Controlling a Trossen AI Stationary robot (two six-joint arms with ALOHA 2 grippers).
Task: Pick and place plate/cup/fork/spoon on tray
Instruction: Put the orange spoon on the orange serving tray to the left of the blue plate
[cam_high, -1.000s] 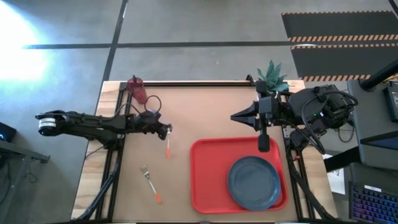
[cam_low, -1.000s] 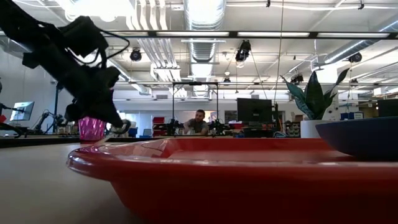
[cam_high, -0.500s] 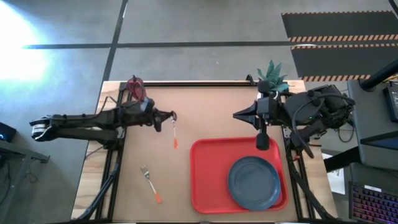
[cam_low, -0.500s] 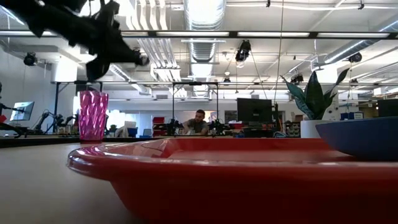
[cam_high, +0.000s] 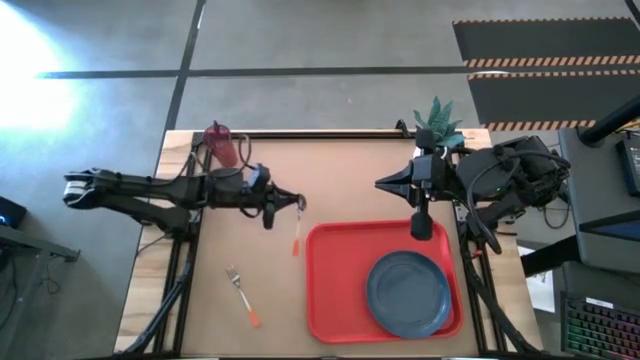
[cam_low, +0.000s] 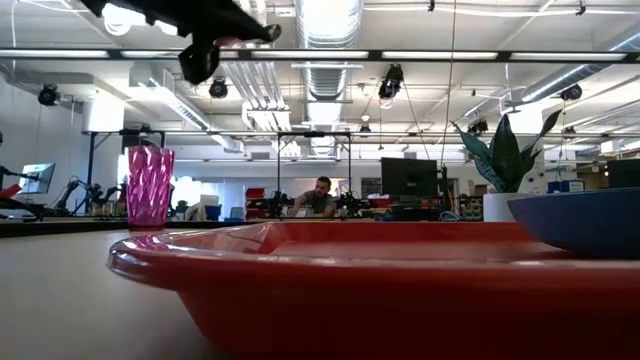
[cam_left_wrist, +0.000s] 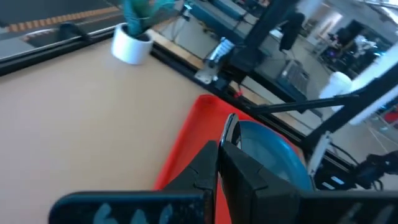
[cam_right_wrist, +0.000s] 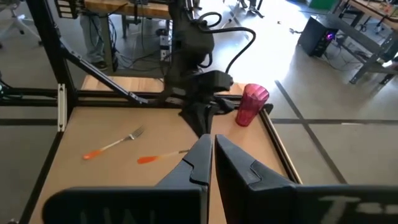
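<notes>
Tray (cam_high: 335, 290) with only the plate (cam_high: 408, 293); left gripper (cam_high: 298, 205) clamping the spoon (cam_high: 296, 238); right gripper (cam_high: 424, 228) closed.

The tan table (cam_high: 350, 170) carried the red tray (cam_high: 335, 280) toward its right front, the orange-handled fork (cam_high: 241, 293) lying left of it, the dark red cup (cam_high: 220, 142) at the far left corner, and what seemed a white-potted plant (cam_high: 438, 122) at the far right edge.

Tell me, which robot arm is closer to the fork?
The left. Its gripper holds the spoon above the table beside the tray, with the fork lying nearby. The right gripper hangs over the table beyond the tray's far side.
</notes>
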